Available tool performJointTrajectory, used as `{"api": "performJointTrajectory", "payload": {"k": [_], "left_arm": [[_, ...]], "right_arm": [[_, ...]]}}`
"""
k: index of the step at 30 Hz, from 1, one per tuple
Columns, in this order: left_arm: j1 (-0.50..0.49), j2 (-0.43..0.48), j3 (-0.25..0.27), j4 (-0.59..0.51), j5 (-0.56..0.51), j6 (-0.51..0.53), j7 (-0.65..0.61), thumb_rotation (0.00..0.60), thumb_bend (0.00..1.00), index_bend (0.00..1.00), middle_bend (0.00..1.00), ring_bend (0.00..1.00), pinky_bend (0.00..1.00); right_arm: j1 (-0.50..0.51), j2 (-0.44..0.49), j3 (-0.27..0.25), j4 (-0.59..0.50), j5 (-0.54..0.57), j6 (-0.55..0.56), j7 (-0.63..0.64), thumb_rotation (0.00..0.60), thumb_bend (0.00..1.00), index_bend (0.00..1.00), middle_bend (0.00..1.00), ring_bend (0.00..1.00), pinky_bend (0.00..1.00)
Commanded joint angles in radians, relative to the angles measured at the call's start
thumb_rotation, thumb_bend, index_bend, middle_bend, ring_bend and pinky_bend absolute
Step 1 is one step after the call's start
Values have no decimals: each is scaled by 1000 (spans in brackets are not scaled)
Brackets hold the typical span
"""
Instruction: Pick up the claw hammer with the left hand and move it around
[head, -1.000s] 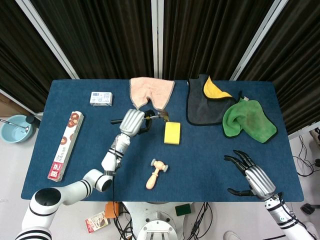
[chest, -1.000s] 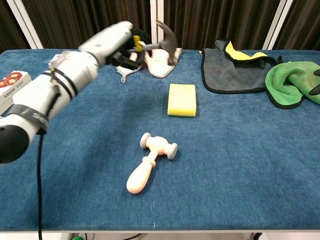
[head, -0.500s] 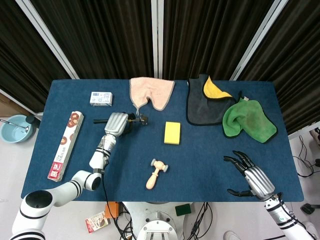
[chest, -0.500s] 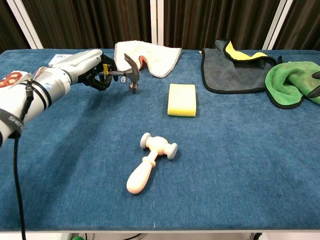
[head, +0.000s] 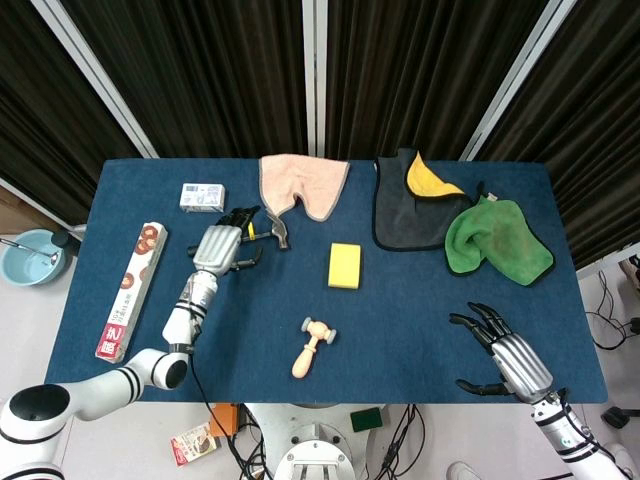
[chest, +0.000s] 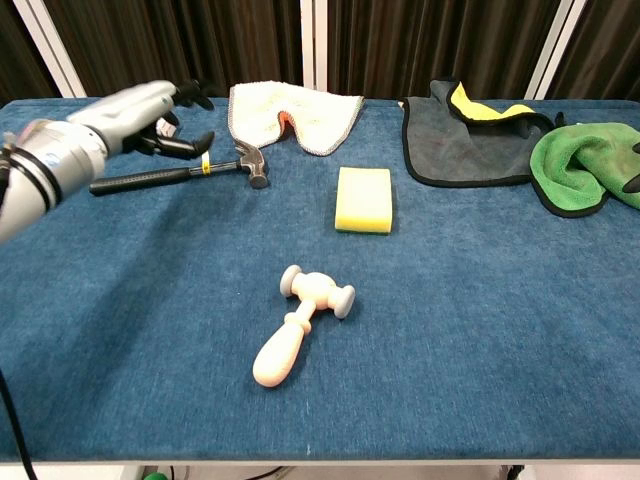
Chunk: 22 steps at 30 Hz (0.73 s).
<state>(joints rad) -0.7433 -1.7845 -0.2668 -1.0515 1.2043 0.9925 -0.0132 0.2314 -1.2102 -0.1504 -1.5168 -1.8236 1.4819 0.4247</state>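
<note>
Nearest the robot, the right hand (head: 503, 352) is raised over the near right part of the table (head: 420, 330), fingers spread apart and holding nothing. In the chest view only a dark bit shows at the far right edge, too small to tell what it is.

A bit further in, one wooden mallet (chest: 299, 322) lies flat near the middle of the table, head toward the far side, handle pointing back at the robot. Past that there's one yellow sponge (chest: 364, 198), flat, well apart from the mallet.

Over on the left, one long red and white box (head: 131, 290) lies along the left edge. The left hand (chest: 140, 115) is up over the far left area, fingers spread open with nothing in them. The claw hammer (chest: 182, 175) lies flat on the table just beside and below that hand, head pointing toward the sponge side, black handle with a yellow band running out to the left. Can't tell if a fingertip touches the handle, but it isn't gripped.

Farther back: one small white box (head: 202, 196) near the far left, then three cloths along the far edge, one pink towel (head: 303, 183), one dark grey cloth with yellow lining (head: 415, 205), and one green cloth (head: 497, 239) partly overlapping the grey one.
</note>
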Motion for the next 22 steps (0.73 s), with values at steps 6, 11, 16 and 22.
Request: {"api": "performJointTrajectory", "payload": {"k": [6,11,16,22], "left_arm": [[147,301,21,-307,-49,140,211,600,426,85,129,77,161],[275,429,81,-410,-37,294,307,600,426,111,130,78,141],[406,533,162,-502,39,418,250,600,427,120,130,78,129],[523,615,245,-598,133,530,204,600,427,120,130,78,126]], "right_arm": [[-45,50,14,-7,48,50,-47,600,107,127,189,0,63],[-99,79,46,5,134,92,-103,600,109,127,189,0,63],[-130,90,67,27,179,114,-86,600,110,127,189,0,63],[-135,84,87,44,206,96,-63,600,110,127,189,0,62]]}}
